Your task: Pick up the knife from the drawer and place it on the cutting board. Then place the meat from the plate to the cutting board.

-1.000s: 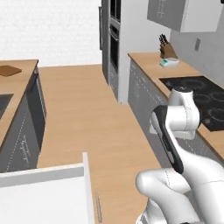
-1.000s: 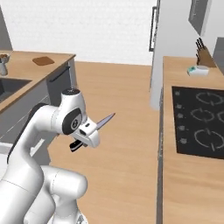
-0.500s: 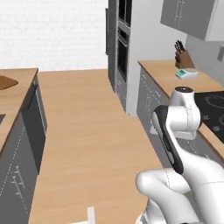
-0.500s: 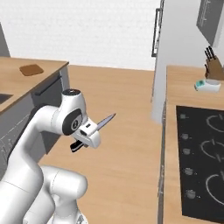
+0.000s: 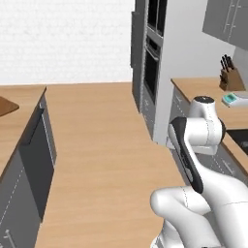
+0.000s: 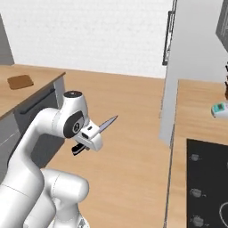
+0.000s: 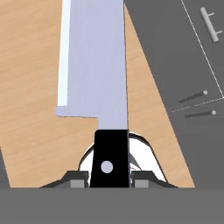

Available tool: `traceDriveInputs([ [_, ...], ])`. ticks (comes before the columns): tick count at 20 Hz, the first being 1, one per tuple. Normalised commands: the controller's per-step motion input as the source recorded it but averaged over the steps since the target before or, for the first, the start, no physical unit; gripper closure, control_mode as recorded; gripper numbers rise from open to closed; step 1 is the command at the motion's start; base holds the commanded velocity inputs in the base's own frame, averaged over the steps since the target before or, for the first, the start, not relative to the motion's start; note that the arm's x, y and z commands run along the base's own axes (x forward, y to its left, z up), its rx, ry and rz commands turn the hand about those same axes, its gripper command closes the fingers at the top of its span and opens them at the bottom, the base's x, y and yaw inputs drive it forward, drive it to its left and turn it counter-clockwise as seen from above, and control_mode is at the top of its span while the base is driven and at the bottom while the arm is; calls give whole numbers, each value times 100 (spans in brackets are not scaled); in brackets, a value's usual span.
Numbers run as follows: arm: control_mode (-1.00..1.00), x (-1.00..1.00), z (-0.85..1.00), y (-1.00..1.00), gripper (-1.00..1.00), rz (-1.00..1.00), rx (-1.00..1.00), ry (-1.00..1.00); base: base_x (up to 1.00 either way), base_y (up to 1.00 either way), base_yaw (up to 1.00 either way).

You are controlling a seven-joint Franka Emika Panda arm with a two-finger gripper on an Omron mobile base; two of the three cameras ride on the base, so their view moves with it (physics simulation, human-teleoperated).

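Note:
My gripper (image 6: 89, 136) is shut on the knife (image 6: 108, 124) and holds it in the air over the wooden floor, between the two counters. The silvery blade points up and to the right, and the black handle (image 6: 78, 150) sticks out below the hand. In the hand view the blade (image 7: 94, 57) runs straight up from the black handle (image 7: 111, 162), which is clamped between my fingertips (image 7: 78, 179). The small brown cutting board (image 6: 20, 81) lies far off on the left counter, and its corner shows as the cutting board (image 5: 6, 105). The drawer, the meat and the plate are out of view.
Grey cabinet fronts (image 5: 29, 155) line the left counter. On the right counter are a black cooktop (image 6: 209, 178), a knife block (image 5: 228, 80) and a small teal-and-white item (image 6: 219, 109). A tall oven column (image 5: 155, 63) stands behind. An open wooden floor (image 5: 97, 145) lies between.
The whole picture has shifted, so the base has moved and the cameras with it. The arm's pose is the same, with the knife still in the gripper.

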Motion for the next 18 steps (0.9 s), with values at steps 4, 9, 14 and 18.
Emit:
traceDriveInputs([
  [4,100,0,0,0,100,0,0,0,100,0,14],
  [9,100,0,0,0,100,0,0,0,100,2,23],
  [14,100,0,0,0,100,0,0,0,100,3,38],
  [18,100,0,0,0,100,0,0,0,100,6,42],
])
